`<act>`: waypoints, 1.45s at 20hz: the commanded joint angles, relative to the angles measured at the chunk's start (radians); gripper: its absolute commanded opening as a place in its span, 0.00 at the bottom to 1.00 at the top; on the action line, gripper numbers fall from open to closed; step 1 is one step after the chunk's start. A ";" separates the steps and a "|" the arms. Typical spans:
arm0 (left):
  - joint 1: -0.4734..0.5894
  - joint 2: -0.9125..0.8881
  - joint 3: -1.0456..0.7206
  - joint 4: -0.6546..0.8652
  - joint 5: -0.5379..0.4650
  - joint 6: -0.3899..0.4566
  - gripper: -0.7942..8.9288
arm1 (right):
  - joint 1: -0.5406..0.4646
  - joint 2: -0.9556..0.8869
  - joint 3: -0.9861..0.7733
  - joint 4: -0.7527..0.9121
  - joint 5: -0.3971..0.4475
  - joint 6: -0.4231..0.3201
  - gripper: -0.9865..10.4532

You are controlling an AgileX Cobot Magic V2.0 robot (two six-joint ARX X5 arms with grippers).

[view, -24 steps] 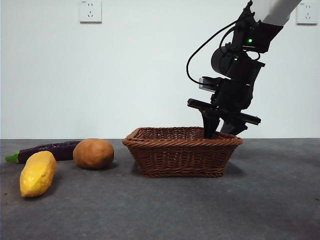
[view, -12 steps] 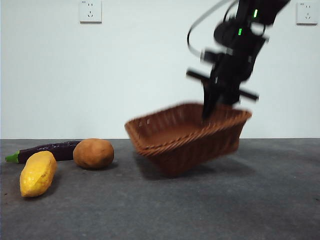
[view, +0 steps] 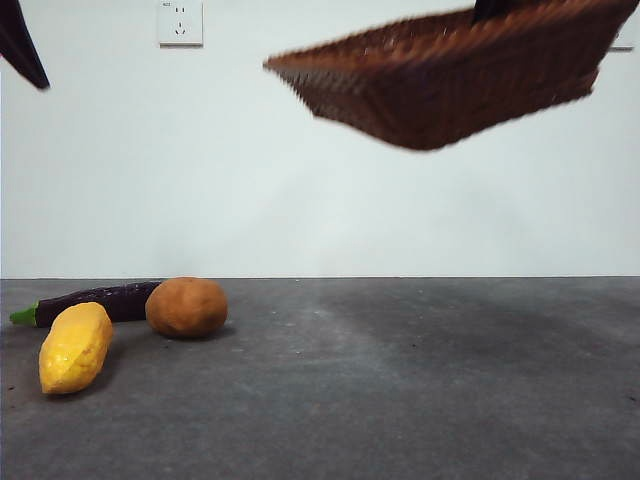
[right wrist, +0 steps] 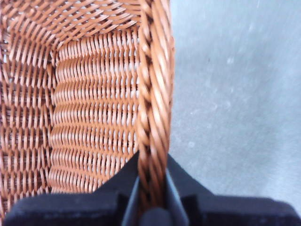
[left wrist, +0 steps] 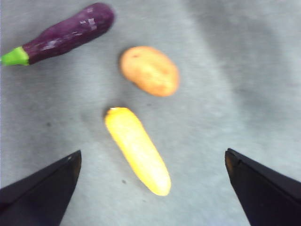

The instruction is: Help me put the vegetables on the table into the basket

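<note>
Basket (view: pixel 450 85) hung tilted high above the table (view: pixel 400 380), its rim pinched in my right gripper (right wrist: pixel 151 197). Eggplant (left wrist: pixel 61 33), potato (left wrist: pixel 149 70) and yellow vegetable (left wrist: pixel 137 149) lay under my wide-open left gripper (left wrist: pixel 150 188); next, lower that gripper to the yellow vegetable.

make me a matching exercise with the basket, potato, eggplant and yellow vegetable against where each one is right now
Things:
1. basket
2. potato
3. eggplant
4. yellow vegetable

Places or states:
A. on the table, nearest the front camera, under the open left tool
B. lifted in the air and tilted, rim pinched by the right tool
C. on the table, farthest back, green stem pointing away from the potato
D. on the table, round and brown, beside the eggplant's blunt end

Pairs: 1-B, 2-D, 3-C, 4-A
</note>
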 commanded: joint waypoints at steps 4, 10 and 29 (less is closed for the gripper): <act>-0.120 0.158 0.002 0.087 -0.125 -0.121 0.79 | 0.001 -0.098 -0.001 -0.061 -0.004 -0.043 0.08; -0.259 0.360 0.003 0.180 -0.277 -0.208 0.79 | 0.001 -0.143 -0.001 -0.102 -0.005 -0.067 0.08; -0.304 0.571 0.003 0.238 -0.385 -0.335 0.34 | 0.001 -0.143 -0.001 -0.108 -0.027 -0.073 0.08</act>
